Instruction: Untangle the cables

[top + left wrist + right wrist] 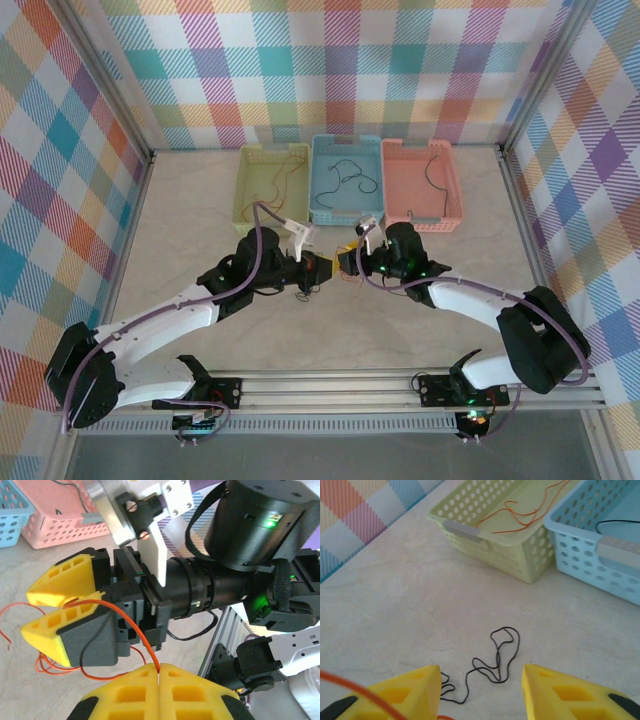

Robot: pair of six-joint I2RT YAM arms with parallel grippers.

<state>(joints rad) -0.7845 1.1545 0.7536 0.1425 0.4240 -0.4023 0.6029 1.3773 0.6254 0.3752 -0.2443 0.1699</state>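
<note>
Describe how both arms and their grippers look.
The left arm and right arm have white shells with black joints; a lilac-grey cable runs along each. The left gripper and right gripper have black bodies and yellow wedge fingers with square cut-outs. A green light glows on the right wrist.

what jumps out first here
At the middle of the table the left gripper pinches an orange wire. The right gripper stands open, facing a loose black wire. A green basket, a blue basket and a pink basket line the far edge.
</note>
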